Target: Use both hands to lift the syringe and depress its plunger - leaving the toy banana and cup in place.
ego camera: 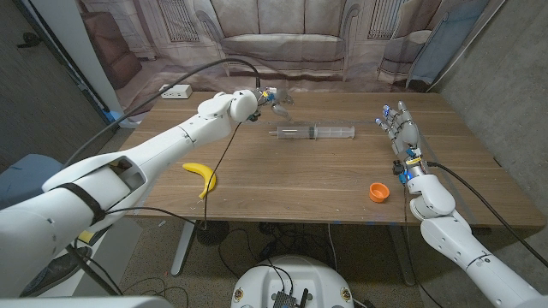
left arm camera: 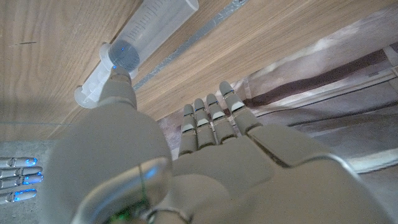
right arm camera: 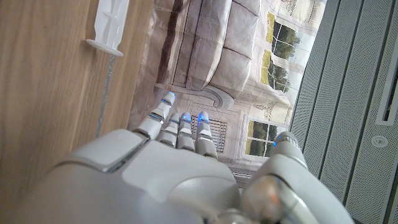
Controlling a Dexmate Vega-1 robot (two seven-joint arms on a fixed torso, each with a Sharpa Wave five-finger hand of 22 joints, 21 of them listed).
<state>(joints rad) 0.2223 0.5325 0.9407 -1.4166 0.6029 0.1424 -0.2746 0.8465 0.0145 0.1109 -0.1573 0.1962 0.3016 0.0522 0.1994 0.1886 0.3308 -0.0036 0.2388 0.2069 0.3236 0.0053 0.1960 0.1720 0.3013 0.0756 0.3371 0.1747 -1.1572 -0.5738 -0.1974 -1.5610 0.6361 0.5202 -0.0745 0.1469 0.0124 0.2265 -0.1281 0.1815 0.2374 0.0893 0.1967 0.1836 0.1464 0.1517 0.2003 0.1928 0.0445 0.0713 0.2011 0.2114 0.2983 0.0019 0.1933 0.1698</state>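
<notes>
The clear syringe (ego camera: 313,132) lies on its side in the middle of the wooden table (ego camera: 300,184), untouched. My left hand (ego camera: 272,97) hovers over the far side of the table, just beyond the syringe's left end, fingers spread and holding nothing. In the left wrist view its thumb (left arm camera: 119,90) points at the syringe (left arm camera: 152,30). My right hand (ego camera: 401,133) is held level to the right of the syringe, fingers straight and apart. The right wrist view shows the right hand (right arm camera: 177,171) and the syringe's plunger end (right arm camera: 111,26) ahead of it. The toy banana (ego camera: 202,176) lies front left, the orange cup (ego camera: 379,192) front right.
A white power strip (ego camera: 177,91) sits at the table's far left corner. A black cable (ego camera: 218,171) hangs from the left arm across the table near the banana. A printed sofa backdrop (ego camera: 282,38) hangs behind the table.
</notes>
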